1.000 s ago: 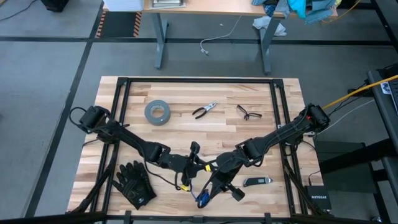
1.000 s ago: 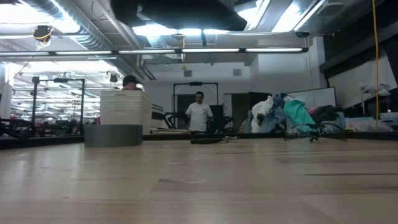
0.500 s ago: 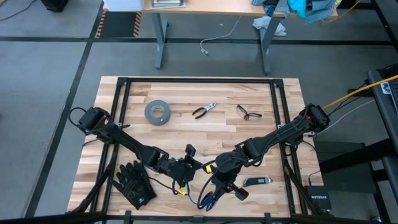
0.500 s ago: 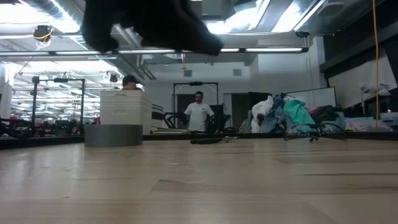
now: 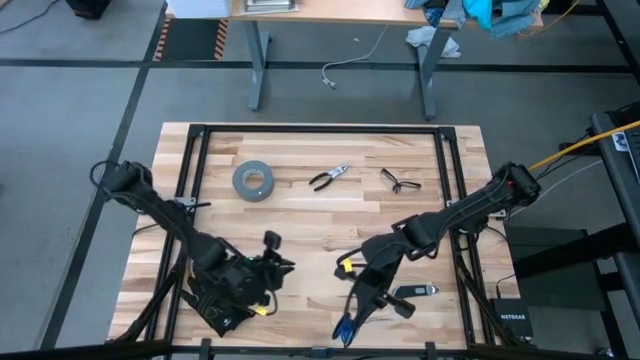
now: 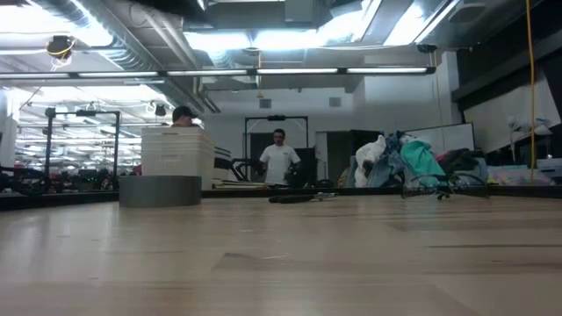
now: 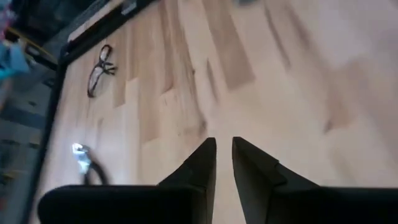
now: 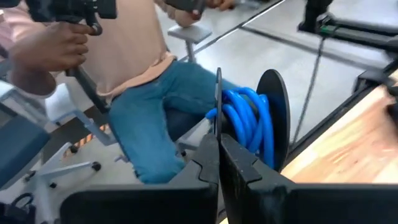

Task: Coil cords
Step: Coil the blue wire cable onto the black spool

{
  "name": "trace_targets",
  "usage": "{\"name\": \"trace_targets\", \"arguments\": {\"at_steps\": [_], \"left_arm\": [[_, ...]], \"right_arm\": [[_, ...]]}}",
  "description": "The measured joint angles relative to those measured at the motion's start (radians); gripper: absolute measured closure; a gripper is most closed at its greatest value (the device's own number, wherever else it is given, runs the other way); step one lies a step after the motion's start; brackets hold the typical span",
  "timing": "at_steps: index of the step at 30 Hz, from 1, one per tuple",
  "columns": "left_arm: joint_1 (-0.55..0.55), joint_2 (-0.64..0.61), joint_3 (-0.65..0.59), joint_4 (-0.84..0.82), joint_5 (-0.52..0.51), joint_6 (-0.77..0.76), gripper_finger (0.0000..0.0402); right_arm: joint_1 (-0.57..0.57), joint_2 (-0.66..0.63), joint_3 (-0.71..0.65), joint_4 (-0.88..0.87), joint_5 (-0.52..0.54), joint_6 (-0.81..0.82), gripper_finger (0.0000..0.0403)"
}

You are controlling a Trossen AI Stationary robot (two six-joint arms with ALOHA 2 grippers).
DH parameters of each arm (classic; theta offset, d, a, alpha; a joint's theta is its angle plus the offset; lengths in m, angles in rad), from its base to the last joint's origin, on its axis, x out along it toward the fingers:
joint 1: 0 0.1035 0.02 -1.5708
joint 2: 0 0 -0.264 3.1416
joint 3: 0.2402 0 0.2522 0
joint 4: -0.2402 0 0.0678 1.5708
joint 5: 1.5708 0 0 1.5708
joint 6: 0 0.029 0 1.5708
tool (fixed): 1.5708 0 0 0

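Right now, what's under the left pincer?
The left pincer hangs over bare table top, to the right of the black gloves near the table's front left; how much of the gloves lies beneath the arm is hidden.

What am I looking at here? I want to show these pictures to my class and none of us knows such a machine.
Two robot arms work at a wooden table. One camera looks straight down, one looks level across the tabletop, and one sits on each wrist. The right gripper is shut on the cords, a blue coil, at the table's near edge. The left gripper, empty, is near the black gloves. Also lying there: a grey tape roll, pliers and glasses. The right wrist view shows a seated person beyond.
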Motion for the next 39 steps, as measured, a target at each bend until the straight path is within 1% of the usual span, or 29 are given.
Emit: {"name": "trace_targets", "arguments": {"at_steps": [2,5,7,9,11,12,16,18,21,26,29,33,36,39], "left_arm": [[-0.024,-0.024,0.0,0.045,0.0,-0.096,0.0357],[-0.061,-0.028,0.0,0.221,0.001,-0.211,0.0357],[-0.08,-0.006,0.0,0.365,-0.001,-0.232,0.0357],[-0.096,0.026,0.0,0.473,-0.013,-0.203,0.0356],[-0.107,0.061,0.0,0.53,-0.08,-0.161,0.0356],[-0.113,0.077,0.0,0.536,-0.135,-0.139,0.0356],[-0.136,0.131,0.0,0.544,-0.414,-0.085,0.0356],[-0.149,0.138,0.0,0.547,-0.508,-0.103,0.0356],[-0.165,0.14,0.0,0.576,-0.551,-0.105,0.0356],[-0.146,0.141,0.0,0.68,-0.551,0.016,0.0354],[-0.109,0.141,0.0,0.709,-0.532,0.049,0.0327],[-0.062,0.141,0.0,0.704,-0.497,0.05,0.025],[-0.041,0.141,0.0,0.706,-0.495,0.052,0.0195],[-0.025,0.141,0.0,0.705,-0.487,0.052,0.0162]], "right_arm": [[-0.004,-0.016,0.0,0.001,0.023,-0.001,0.0402],[-0.017,-0.035,0.0,0.006,0.065,0.017,0.0402],[-0.03,-0.042,0.0,0.006,0.094,0.029,0.0402],[-0.044,-0.043,0.0,0.008,0.111,0.036,0.0402],[-0.061,-0.042,0.0,0.003,0.112,0.045,0.0402],[-0.069,-0.042,0.0,0.004,0.112,0.049,0.0402],[-0.081,-0.042,0.0,0.006,0.132,0.049,0.0402],[-0.081,-0.045,0.0,0.003,0.144,0.042,0.0402],[-0.081,-0.053,0.0,0.004,0.146,0.025,0.0402],[-0.08,-0.058,0.0,0.015,0.155,-0.003,0.0402],[-0.08,-0.058,0.0,0.02,0.155,-0.007,0.0402],[-0.08,-0.058,0.0,0.019,0.145,-0.013,0.0402],[-0.078,-0.063,0.0,0.012,0.145,-0.025,0.0402],[-0.078,-0.071,0.0,0.003,0.144,-0.032,0.0402]]}}
